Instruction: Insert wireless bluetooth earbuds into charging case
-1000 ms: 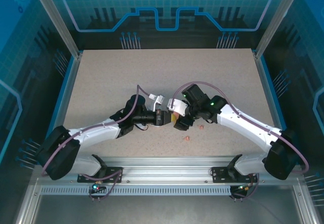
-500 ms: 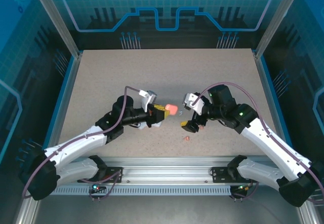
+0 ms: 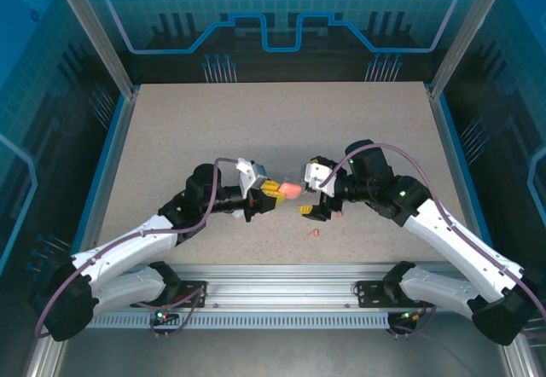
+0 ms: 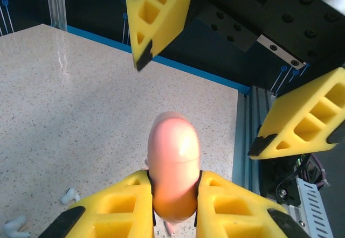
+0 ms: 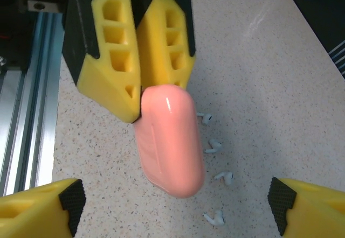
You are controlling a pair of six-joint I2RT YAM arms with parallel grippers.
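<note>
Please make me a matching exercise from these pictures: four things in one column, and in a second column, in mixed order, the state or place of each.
Things
1. pink case
2. left gripper
3. right gripper
4. white earbuds

States or places
A. jaws open, holding nothing
B. lying on the table
C. shut on a thing
D. clamped between yellow fingers

Pairs: 1-D, 2-C, 3-A, 4-B

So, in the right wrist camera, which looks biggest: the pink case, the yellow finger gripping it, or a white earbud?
1. The pink case and the yellow finger gripping it look about alike, too close to rank.
2. The white earbud looks far smaller, though it lies farther from the camera, down on the table.
</note>
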